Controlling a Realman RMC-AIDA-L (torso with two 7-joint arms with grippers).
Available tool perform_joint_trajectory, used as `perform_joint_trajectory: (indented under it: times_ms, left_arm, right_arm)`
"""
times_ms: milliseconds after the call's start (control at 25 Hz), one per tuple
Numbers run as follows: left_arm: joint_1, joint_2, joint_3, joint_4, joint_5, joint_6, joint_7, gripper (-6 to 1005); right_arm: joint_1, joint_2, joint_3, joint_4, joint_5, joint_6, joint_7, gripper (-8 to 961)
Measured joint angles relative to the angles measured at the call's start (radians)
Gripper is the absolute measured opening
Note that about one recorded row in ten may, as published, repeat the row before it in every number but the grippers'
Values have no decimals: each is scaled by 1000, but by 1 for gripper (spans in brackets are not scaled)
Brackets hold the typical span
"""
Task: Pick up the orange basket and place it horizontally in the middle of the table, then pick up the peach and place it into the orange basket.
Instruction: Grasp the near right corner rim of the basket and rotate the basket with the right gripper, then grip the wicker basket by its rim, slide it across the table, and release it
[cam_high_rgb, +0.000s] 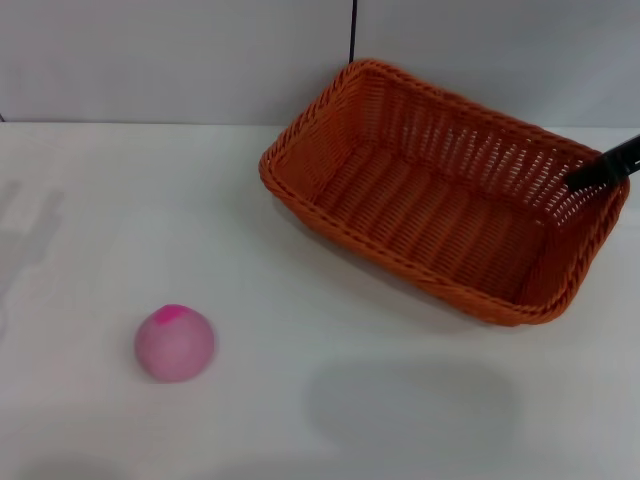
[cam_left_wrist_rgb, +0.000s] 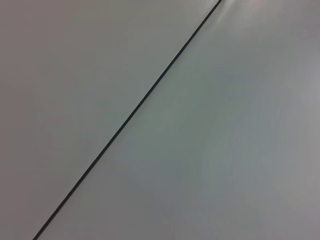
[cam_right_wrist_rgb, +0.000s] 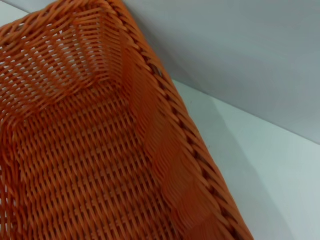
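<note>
The orange basket (cam_high_rgb: 440, 190) stands at the back right of the white table (cam_high_rgb: 90, 200), turned at a diagonal, with nothing inside. A black part of my right gripper (cam_high_rgb: 600, 168) reaches in from the right edge and lies over the basket's right-hand rim. The right wrist view looks closely down into the orange basket (cam_right_wrist_rgb: 85, 150), showing its ribbed bottom and braided rim. The peach (cam_high_rgb: 175, 343), pale pink with a magenta patch on top, sits on the table at the front left, far from the basket. My left gripper is out of view.
A grey wall with a dark vertical seam (cam_high_rgb: 353, 30) rises right behind the basket. The left wrist view holds only a plain grey surface crossed by a thin dark seam (cam_left_wrist_rgb: 135, 110). A soft shadow (cam_high_rgb: 410, 405) lies on the table in front of the basket.
</note>
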Motion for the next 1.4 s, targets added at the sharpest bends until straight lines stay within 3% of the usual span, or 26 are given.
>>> perform_joint_trajectory:
  times_ms: [80, 840, 1080, 1400]
  left_arm:
    - [0, 0, 0, 0, 0, 0, 0, 766]
    - [0, 0, 0, 2, 0, 5, -2, 765]
    - [1, 0, 0, 1, 0, 2, -5, 765]
    - [-4, 0, 1, 1, 0, 1, -35, 765]
  right_arm:
    - [-4, 0, 1, -12, 1, -2, -2, 201]
    - [-136, 6, 23, -387, 226, -213, -59, 163]
    - [-138, 1, 102, -420, 311, -303, -138, 162]
    - [-106, -3, 86, -424, 322, -350, -284, 161]
